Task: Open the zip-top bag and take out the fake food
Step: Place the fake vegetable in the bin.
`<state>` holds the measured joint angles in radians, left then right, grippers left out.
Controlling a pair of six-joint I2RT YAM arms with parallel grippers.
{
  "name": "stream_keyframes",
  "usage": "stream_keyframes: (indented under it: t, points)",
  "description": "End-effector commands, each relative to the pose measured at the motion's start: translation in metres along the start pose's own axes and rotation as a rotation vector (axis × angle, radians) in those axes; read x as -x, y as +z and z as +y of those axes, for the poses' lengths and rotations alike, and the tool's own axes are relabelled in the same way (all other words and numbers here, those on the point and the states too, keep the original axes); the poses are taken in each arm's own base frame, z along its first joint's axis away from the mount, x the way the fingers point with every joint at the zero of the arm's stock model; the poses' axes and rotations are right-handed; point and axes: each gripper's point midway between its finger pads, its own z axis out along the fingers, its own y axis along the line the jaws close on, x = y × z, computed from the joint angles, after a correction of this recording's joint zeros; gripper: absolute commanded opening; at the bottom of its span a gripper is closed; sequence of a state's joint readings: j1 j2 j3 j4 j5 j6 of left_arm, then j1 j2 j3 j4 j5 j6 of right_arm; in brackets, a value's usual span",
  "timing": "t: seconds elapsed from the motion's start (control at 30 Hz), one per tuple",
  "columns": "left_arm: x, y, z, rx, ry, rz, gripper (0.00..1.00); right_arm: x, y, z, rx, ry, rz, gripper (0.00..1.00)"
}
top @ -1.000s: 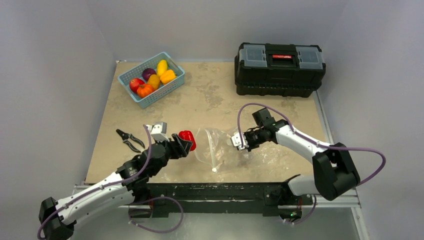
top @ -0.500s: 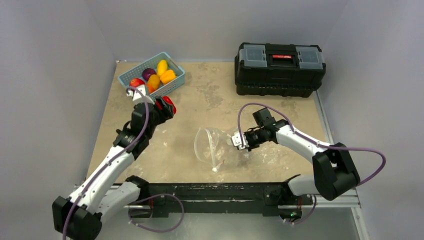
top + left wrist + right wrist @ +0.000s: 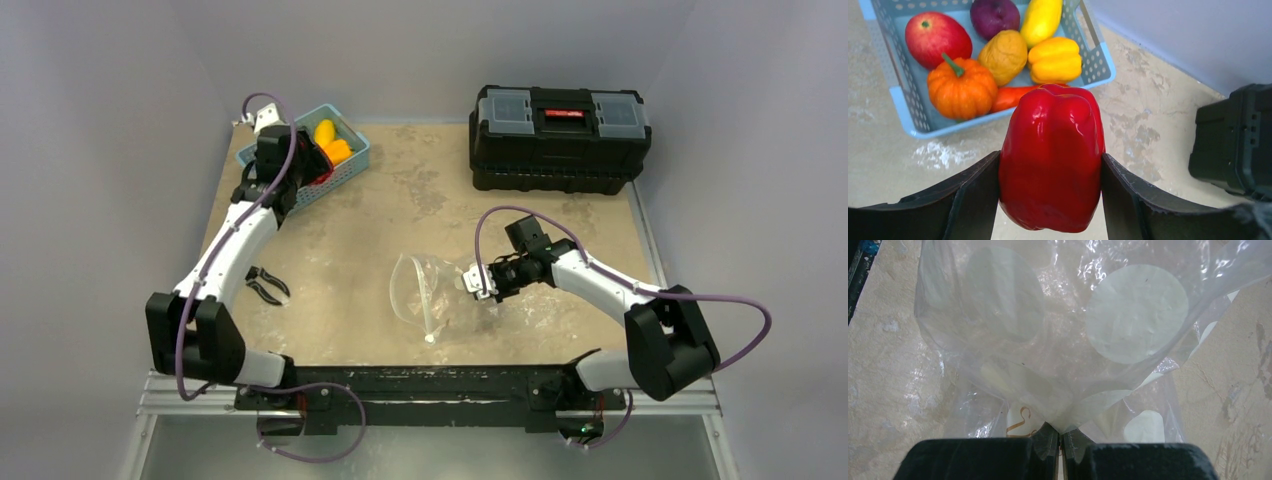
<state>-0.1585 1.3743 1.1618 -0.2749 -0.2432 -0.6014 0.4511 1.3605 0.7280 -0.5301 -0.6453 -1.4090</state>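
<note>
The left gripper clamps the red pepper at the blue basket, 10 o'clock on the table, while the right gripper, jaws pressed together, pinches the zip-top bag at 6 o'clock.

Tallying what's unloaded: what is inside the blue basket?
Apple, pumpkin, yellow pepper, purple piece, long yellow fruit, tan lumpy fruit. An orange-red piece is half hidden behind the red pepper in the left end effector.
</note>
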Motion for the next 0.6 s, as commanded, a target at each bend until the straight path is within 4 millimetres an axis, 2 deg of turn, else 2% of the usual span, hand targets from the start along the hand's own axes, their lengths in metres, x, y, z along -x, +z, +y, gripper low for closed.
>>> stream_keyframes:
  t: [0.0,0.27,0.57]
  points:
    - [0.034,0.016,-0.016,-0.052,0.063,-0.023,0.00,0.001,-0.001,-0.005,-0.008,-0.016,-0.003,0.00]
    - [0.058,0.060,-0.010,0.017,0.138,-0.012,0.00,0.000,-0.001,-0.006,-0.010,-0.015,0.001,0.00]
    - [0.065,0.104,-0.007,0.051,0.204,-0.007,0.00,0.000,-0.001,-0.007,-0.009,-0.013,0.004,0.00]
